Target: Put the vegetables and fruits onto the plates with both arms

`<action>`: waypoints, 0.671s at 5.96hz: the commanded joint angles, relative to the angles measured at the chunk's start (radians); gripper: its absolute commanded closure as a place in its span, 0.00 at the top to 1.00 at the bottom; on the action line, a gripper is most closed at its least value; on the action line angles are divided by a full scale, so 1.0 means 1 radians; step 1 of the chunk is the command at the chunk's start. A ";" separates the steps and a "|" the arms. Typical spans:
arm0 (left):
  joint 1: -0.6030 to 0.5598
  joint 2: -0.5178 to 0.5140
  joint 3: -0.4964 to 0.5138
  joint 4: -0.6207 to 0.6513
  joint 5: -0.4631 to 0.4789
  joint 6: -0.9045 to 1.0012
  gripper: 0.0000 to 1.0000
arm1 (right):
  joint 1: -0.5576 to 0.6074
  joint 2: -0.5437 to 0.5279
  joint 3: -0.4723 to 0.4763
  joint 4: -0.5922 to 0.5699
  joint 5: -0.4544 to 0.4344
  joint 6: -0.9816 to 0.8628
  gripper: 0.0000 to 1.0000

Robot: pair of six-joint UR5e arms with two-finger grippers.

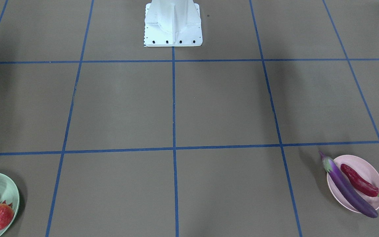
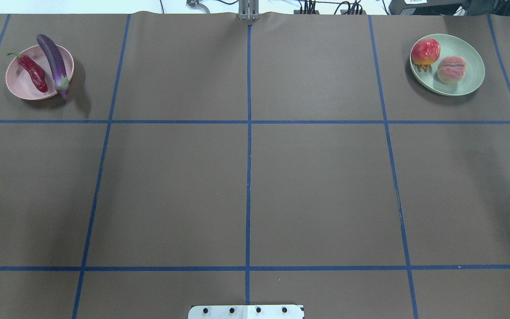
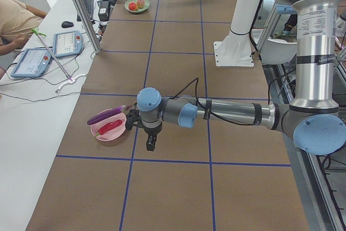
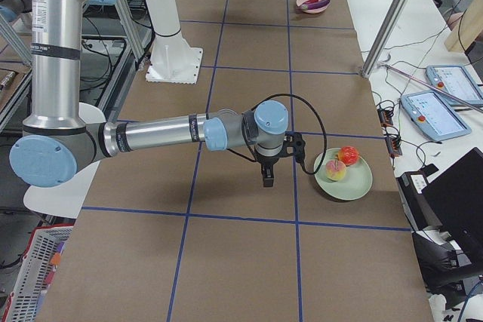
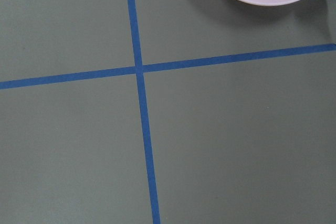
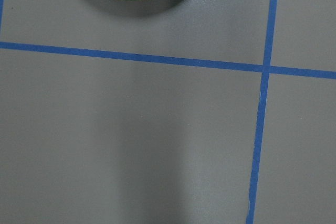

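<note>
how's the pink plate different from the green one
The pink plate holds the eggplant and chili; the green plate holds the peach and red-orange fruit. The pink plate sits on the robot's left, the green plate on its right. Both are round and like-sized.

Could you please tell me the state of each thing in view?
Eggplant: lying across the pink plate, ends past its rim.
Chili: lying in the pink plate.
Peach: on the green plate, slit up.
Red fruit: on the green plate.
Left claw: above table by pink plate; open or shut unclear.
Right claw: above table by green plate; open or shut unclear.
</note>
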 commanded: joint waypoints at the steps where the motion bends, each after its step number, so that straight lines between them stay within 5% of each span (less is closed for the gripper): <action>1: -0.002 -0.008 -0.016 0.000 0.003 -0.001 1.00 | 0.004 0.001 -0.006 0.012 0.007 0.007 1.00; 4: 0.001 -0.012 -0.019 -0.001 0.006 0.001 1.00 | -0.002 0.023 -0.010 0.012 0.015 0.008 1.00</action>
